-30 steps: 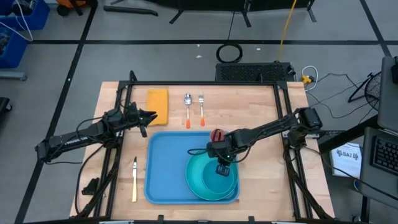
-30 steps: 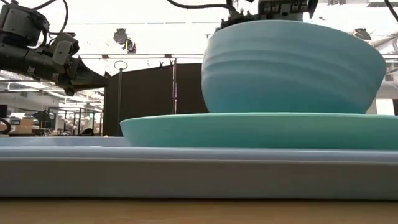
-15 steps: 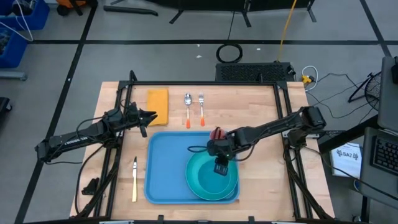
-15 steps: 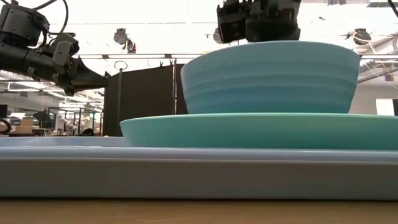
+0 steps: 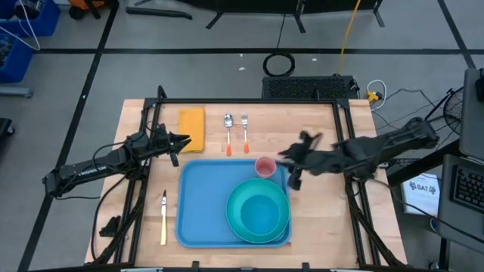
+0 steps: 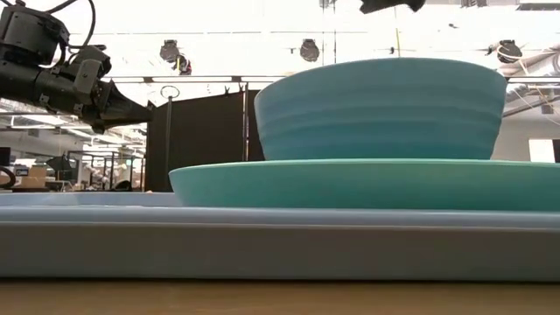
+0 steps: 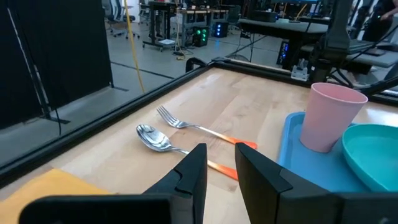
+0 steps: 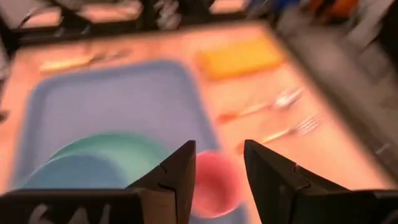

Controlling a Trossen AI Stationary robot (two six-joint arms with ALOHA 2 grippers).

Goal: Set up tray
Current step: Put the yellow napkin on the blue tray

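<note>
Knife [image 5: 163, 217] lies at 9 o'clock beside the tray. Left gripper [image 5: 186, 139] hovers over the yellow napkin [image 5: 192, 128] at 11 o'clock; jaws nearly closed, a narrow gap only, holding nothing. Tray [image 5: 200, 200] sits at desk [image 5: 318, 219] centre-front. On it, the plate [image 5: 236, 224] carries the bowl [image 5: 262, 213] at 5 o'clock; pink cup [image 5: 265, 167] stands at the tray's 1 o'clock corner. Spoon [image 5: 228, 132] and fork [image 5: 246, 131] lie at 12 o'clock. Right gripper [image 5: 291, 168] hangs off the tray's right edge, jaws parted, empty.

Bright overhead lighting, soft shadows (right wrist view heavily motion-blurred).
</note>
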